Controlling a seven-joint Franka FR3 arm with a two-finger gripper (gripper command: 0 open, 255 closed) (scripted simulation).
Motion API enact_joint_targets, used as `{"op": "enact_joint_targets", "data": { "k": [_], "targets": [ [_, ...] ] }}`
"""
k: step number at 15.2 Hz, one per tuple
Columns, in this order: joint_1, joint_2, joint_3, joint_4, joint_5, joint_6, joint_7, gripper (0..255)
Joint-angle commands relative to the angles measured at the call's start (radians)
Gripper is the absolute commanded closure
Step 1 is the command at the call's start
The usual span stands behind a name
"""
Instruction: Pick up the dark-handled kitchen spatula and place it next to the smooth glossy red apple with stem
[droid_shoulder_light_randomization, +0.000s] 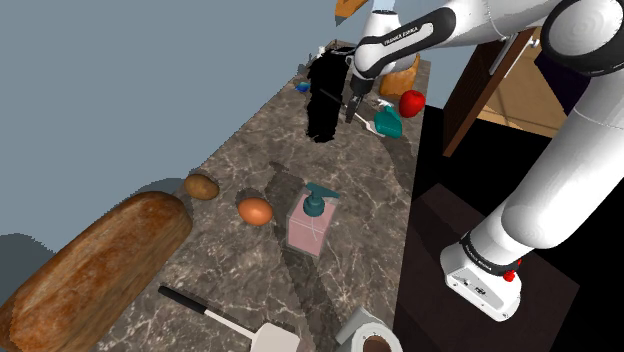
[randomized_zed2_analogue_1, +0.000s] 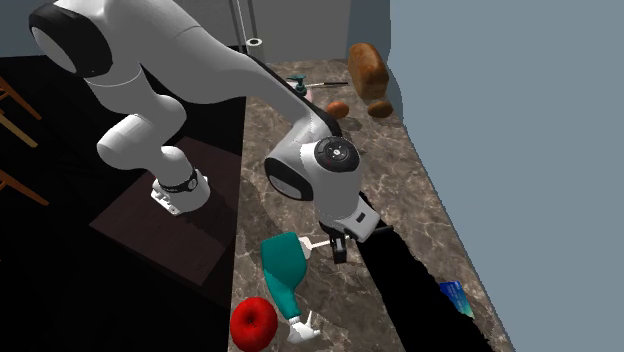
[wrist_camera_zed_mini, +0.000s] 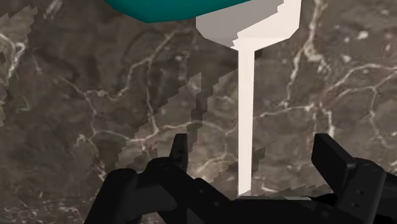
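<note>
While one gripper (droid_shoulder_light_randomization: 350, 116) gapes, two spatulas (droid_shoulder_light_randomization: 230, 322), one apple (droid_shoulder_light_randomization: 411, 102)

Veined stone-look countertop (droid_shoulder_light_randomization: 240, 165), glossy red apple (randomized_zed2_analogue_1: 254, 323), crusty brown bread loaf (droid_shoulder_light_randomization: 90, 265), matt black end effector (wrist_camera_zed_mini: 252, 140)

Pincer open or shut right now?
Open. Wrist view: the pincer's two black fingers stand well apart, with a thin white rod between them touching neither.
</note>
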Motion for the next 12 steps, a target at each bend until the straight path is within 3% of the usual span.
{"op": "enact_joint_targets", "data": {
  "k": [1, 5, 12],
  "targets": [
    [-0.003, 0.006, -0.002, 0.004, 0.001, 0.001, -0.006, 0],
    [-0.004, -0.063, -0.005, 0.049, -0.009, -0.113, 0.001, 0],
    [-0.004, -0.063, -0.005, 0.049, -0.009, -0.113, 0.001, 0]
  ]
}}
